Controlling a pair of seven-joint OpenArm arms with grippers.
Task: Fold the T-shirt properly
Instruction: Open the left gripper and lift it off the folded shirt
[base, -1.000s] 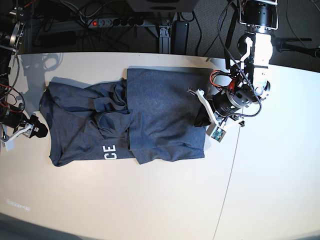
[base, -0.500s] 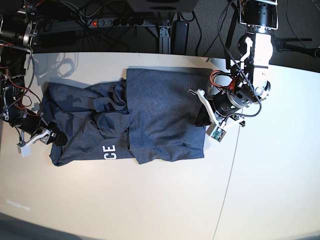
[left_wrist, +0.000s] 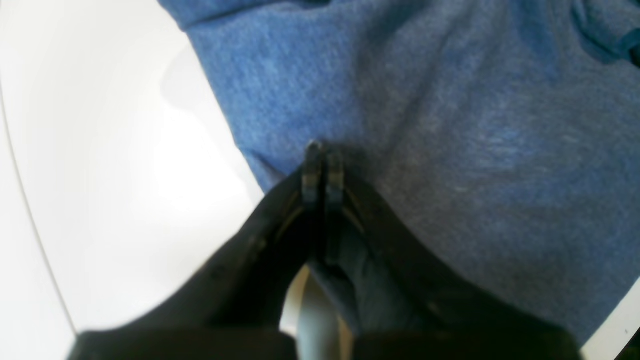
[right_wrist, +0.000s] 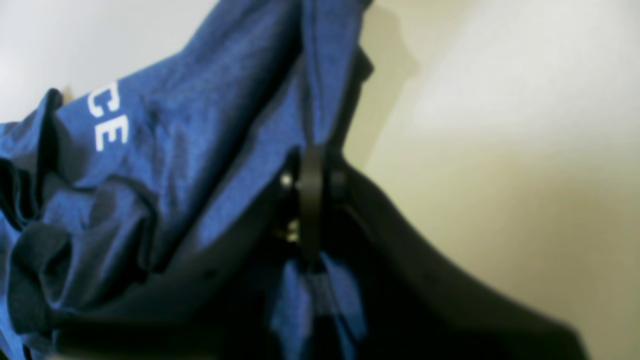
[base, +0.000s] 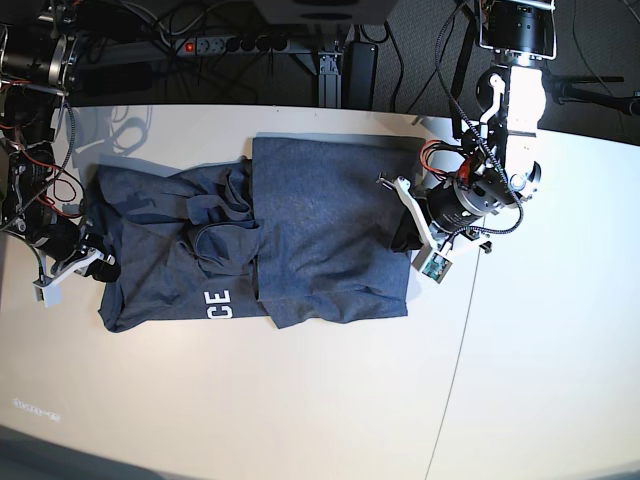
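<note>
Slate-blue heathered cotton is spreading across the middle of the pale table (base: 300, 400): the T-shirt (base: 300, 240) is lying flat, its right half folded over plain side up, its left half rumpled with white letters "CE" showing near the lower edge. The left gripper (left_wrist: 322, 172) is sitting at the shirt's edge on the base view's right, its jaws pressed together and pinching the fabric, with a fold of cloth bunching below the tips. The right gripper (right_wrist: 312, 200) is at the opposite edge, jaws drawn together on a pleat of the shirt; the wrist picture is blurred, so how much cloth it is pinching is hard to tell. Both arms are reaching in from opposite ends.
</note>
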